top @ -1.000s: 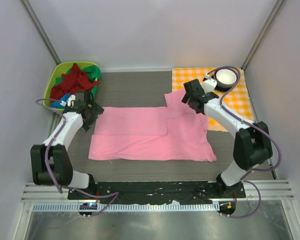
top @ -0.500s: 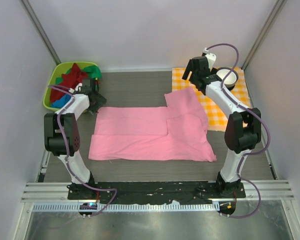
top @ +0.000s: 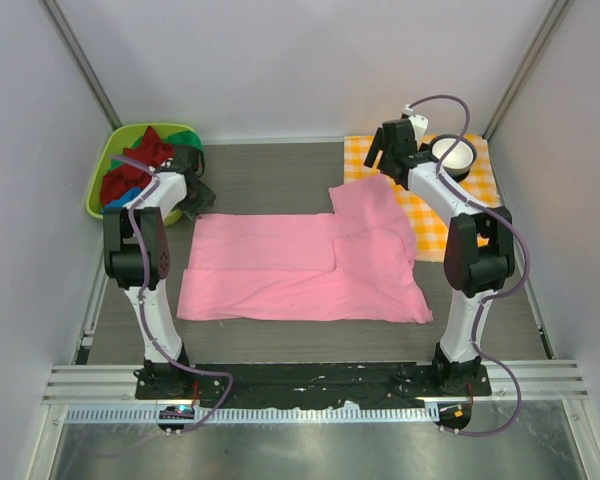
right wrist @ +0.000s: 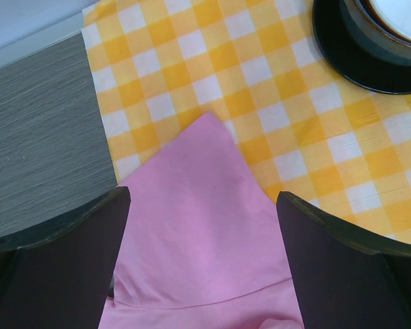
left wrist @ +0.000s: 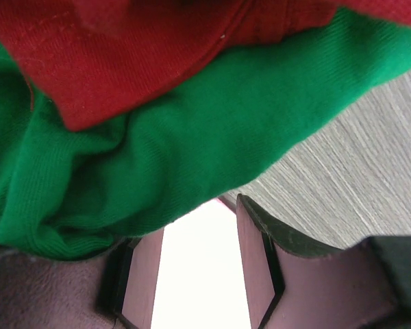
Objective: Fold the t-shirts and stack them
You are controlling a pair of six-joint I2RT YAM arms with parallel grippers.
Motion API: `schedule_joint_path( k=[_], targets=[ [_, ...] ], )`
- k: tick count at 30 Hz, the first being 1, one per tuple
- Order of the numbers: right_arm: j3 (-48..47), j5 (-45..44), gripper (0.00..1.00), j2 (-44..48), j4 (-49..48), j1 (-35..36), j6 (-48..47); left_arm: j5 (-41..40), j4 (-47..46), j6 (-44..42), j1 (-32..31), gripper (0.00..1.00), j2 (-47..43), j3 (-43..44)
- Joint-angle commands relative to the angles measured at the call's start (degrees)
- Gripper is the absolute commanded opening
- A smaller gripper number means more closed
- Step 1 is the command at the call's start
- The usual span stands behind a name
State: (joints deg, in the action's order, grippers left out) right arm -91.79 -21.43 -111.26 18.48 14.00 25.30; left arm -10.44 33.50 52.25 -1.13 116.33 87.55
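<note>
Cloth fills the left wrist view: a green shirt lies right in front of the left pincer, with a dark red shirt just past it. The green cloth covers the tip of one finger. The two fingers stand a little apart, and nothing shows caught in the gap. Bare grey bench lies beside the other finger.

The right pincer is wide apart and holds nothing. It hangs over a corner of the pink shirt, which lies flat below it. That corner rests on the checked cloth. A bowl sits on the same cloth, past the pincer's far tip.
</note>
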Motion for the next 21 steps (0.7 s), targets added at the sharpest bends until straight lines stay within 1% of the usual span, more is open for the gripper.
schedule_joint_path(
  k=[1, 6, 8, 11, 21],
  targets=[
    [-1.99, 0.86, 0.94, -0.09, -1.43, -0.11, -0.25, -4.24, 2.54, -3.2, 0.07, 0.5, 1.79, 3.15],
    [-2.52, 1.48, 0.94, -1.59, -1.43, -0.11, -0.25, -5.12, 4.03, -3.38, 0.07, 0.49, 3.28, 4.12],
    [-2.69, 1.65, 0.94, -1.85, -1.43, -0.11, -0.16, -5.47, 4.21, -3.64, 0.07, 0.46, 3.81, 4.38],
    [-2.96, 2.01, 0.94, -2.47, -1.43, -0.11, 0.01, -6.78, 4.56, -4.26, -0.02, 0.39, 4.6, 5.26],
    [-2.43, 1.74, 0.94, -2.47, -1.52, -0.11, -0.16, -9.77, 5.35, -5.14, -0.02, 0.39, 6.62, 5.79]
  ],
)
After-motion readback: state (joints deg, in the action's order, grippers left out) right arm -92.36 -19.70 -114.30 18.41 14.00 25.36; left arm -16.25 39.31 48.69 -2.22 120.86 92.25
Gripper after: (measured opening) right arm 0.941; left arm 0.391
